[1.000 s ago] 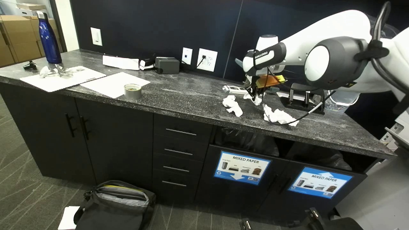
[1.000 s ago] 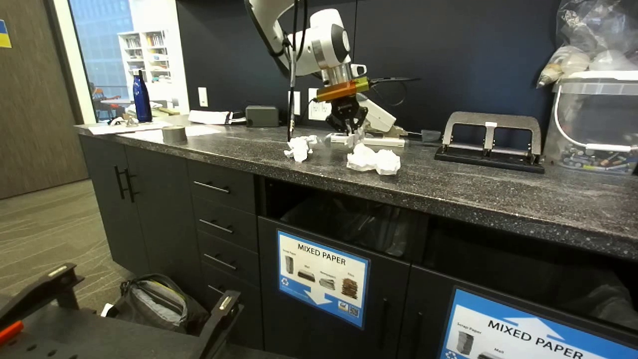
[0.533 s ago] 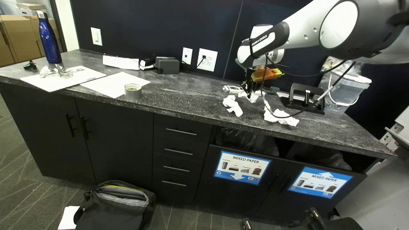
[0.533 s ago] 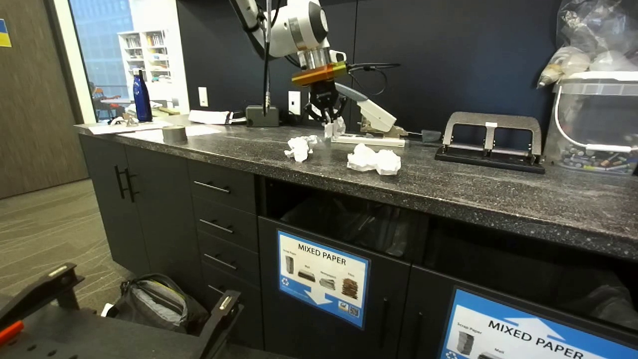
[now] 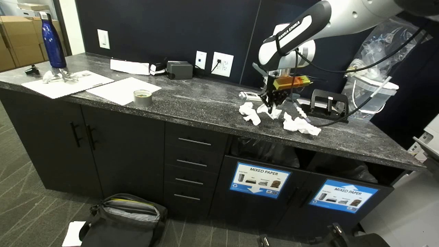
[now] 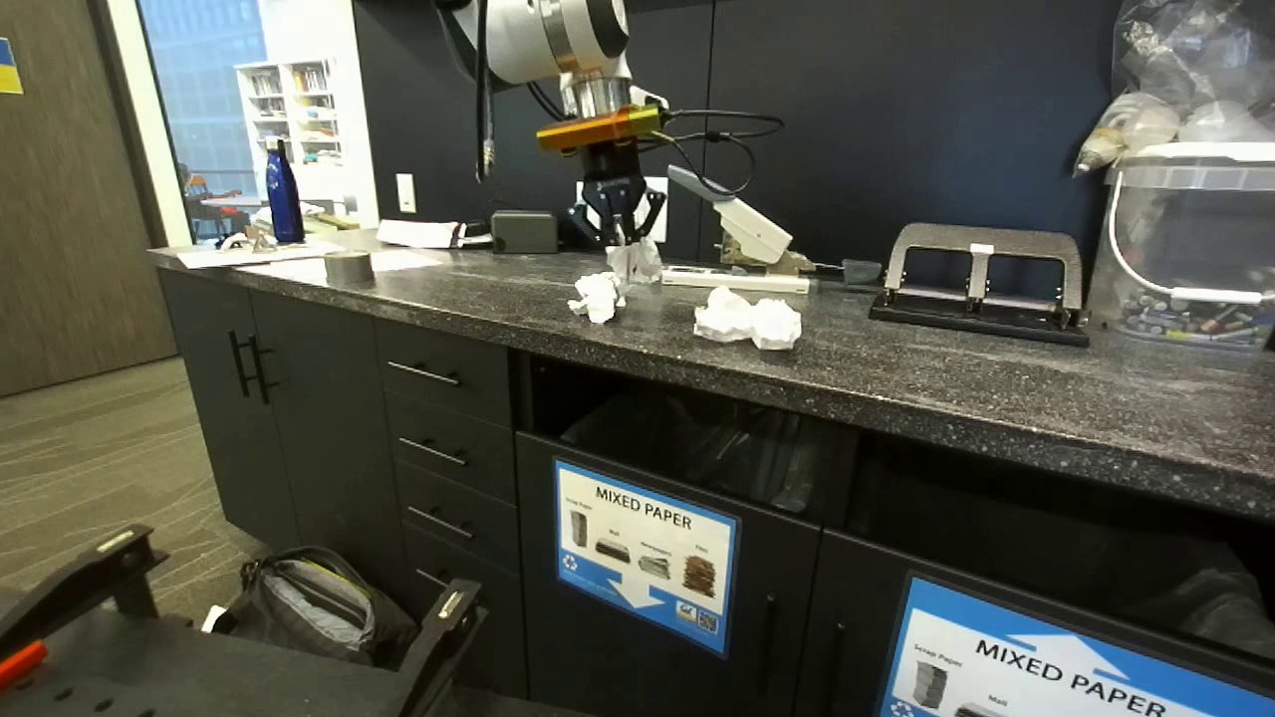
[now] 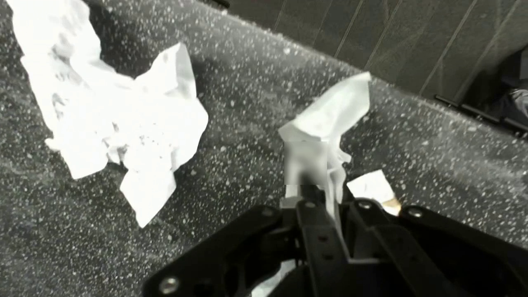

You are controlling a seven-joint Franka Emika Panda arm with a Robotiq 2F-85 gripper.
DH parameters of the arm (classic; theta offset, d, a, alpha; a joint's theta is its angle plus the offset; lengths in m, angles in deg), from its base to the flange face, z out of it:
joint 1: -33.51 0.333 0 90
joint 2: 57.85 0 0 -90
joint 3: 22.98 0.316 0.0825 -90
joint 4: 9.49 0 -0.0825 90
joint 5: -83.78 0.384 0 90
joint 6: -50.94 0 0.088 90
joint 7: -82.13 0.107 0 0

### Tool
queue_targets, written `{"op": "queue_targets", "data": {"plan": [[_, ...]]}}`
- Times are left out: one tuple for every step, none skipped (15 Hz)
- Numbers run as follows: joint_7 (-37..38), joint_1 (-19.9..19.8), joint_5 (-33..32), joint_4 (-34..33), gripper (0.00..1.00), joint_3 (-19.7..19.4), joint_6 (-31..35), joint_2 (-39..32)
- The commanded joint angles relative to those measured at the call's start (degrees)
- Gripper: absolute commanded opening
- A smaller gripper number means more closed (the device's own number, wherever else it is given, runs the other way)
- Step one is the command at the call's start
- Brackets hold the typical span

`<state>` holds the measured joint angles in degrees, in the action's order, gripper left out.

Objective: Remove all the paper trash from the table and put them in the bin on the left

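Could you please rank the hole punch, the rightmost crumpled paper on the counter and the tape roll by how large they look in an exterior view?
In an exterior view, largest to smallest:
Hole punch
Rightmost crumpled paper
Tape roll

At upper right in an exterior view, the arm (image 5: 356,20) is showing white, "FRANKA EMIKA" lettering (image 5: 289,30) marking a black-and-white section (image 5: 303,27). Black cables (image 5: 343,72) are running outside it. A silver collar (image 6: 601,97) is topping an orange-and-yellow block (image 6: 598,127). The black gripper (image 6: 622,237) is displaying round silver screws (image 7: 169,285) low in the wrist view.
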<state>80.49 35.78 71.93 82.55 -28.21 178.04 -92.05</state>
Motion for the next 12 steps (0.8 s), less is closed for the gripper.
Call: {"op": "queue_targets", "data": {"plan": [[1.34,-0.64,0.54,14.21,0.12,1.22,2.86,10.14],[0.86,-0.87,0.74,17.14,0.12,1.52,2.99,12.10],[-0.22,-1.33,1.29,20.06,0.12,1.96,3.12,14.01],[-1.45,-1.82,2.10,23.08,0.11,2.45,3.22,16.01],[-1.39,-1.89,2.17,26.21,0.11,2.41,3.64,17.99],[-1.66,-2.08,2.22,29.32,0.12,2.39,4.45,19.83],[-2.20,-2.26,1.90,32.49,0.12,2.29,5.45,21.54],[-2.96,-2.56,1.78,35.68,0.12,2.19,6.53,23.12],[-4.54,-3.25,2.51,38.92,0.12,2.26,8.37,24.49],[-5.70,-3.84,2.99,42.31,0.12,2.13,10.40,25.94],[-7.19,-4.55,3.78,45.71,0.12,2.00,12.82,27.29],[-8.95,-5.42,4.61,49.25,0.13,1.76,15.60,28.43]]}}
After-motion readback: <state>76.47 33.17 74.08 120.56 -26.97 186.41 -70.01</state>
